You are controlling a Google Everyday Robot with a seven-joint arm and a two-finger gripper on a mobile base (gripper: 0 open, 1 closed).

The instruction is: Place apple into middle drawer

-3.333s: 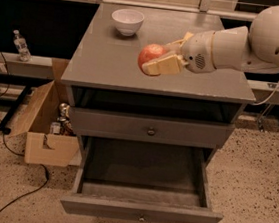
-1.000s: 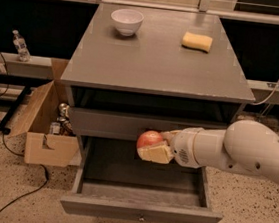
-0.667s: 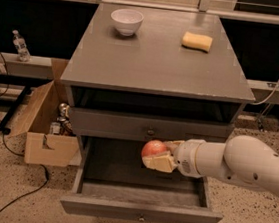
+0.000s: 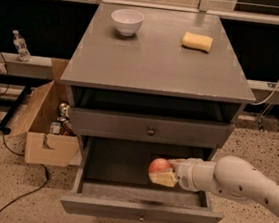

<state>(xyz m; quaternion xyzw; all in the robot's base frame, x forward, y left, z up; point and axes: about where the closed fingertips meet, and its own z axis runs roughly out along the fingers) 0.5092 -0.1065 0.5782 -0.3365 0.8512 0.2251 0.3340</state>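
Note:
The red-orange apple (image 4: 159,166) is held in my gripper (image 4: 165,172), which is shut on it. The white arm reaches in from the right. Apple and gripper are low inside the open middle drawer (image 4: 140,211), over the right half of its dark floor. The drawer is pulled well out from the grey cabinet (image 4: 155,60). I cannot tell whether the apple touches the drawer floor.
A closed knobbed drawer front (image 4: 150,130) sits just above the open drawer. A white bowl (image 4: 126,21) and a yellow sponge (image 4: 197,41) rest on the cabinet top. A cardboard box (image 4: 47,123) stands on the floor at the left, with cables nearby.
My gripper has carried the apple from above the cabinet top down past the front, then lower and rightward into the open drawer.

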